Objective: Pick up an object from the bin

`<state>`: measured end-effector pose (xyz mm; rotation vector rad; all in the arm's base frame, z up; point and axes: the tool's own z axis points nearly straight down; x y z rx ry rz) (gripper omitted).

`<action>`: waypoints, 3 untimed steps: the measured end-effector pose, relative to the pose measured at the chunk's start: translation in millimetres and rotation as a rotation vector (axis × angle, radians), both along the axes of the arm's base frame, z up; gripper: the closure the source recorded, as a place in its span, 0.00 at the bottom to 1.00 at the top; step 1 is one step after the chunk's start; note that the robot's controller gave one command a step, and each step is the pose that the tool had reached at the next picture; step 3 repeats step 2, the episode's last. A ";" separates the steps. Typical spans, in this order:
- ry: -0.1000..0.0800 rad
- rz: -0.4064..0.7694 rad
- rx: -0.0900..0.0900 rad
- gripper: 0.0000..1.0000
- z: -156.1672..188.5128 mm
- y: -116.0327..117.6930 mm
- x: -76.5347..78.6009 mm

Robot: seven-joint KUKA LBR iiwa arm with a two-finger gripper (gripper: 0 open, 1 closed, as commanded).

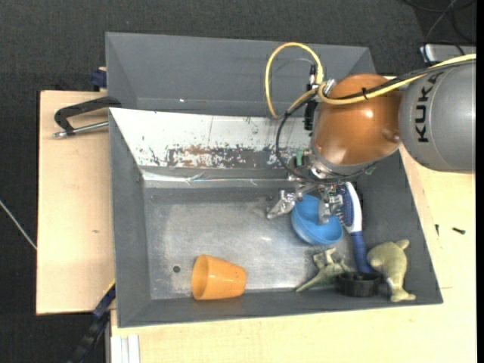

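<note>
My gripper (305,205) hangs low at the bin's right side, open, its metal fingertips (281,205) spread apart. Just below it lies a round blue cup (312,227); one fingertip is left of the cup and the other stands over its upper right edge. Nothing shows held between the fingers. A blue and white toothbrush (354,219) lies right beside the cup, running toward the bin's front.
An orange cup (218,277) lies on its side at the front left. In the front right corner sit an olive green toy animal (393,266), a thinner green toy figure (325,269) and a black ring (357,283). The orange-covered wrist overhangs the bin's back right.
</note>
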<state>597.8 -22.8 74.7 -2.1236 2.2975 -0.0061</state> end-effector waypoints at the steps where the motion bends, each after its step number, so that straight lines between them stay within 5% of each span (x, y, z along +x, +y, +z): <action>1: -0.012 0.001 0.000 1.00 7.4 1.6 5.0; 2: -0.003 0.008 -0.005 1.00 146.8 -17.3 5.8; 3: -0.003 0.008 -0.005 1.00 146.8 -17.3 5.8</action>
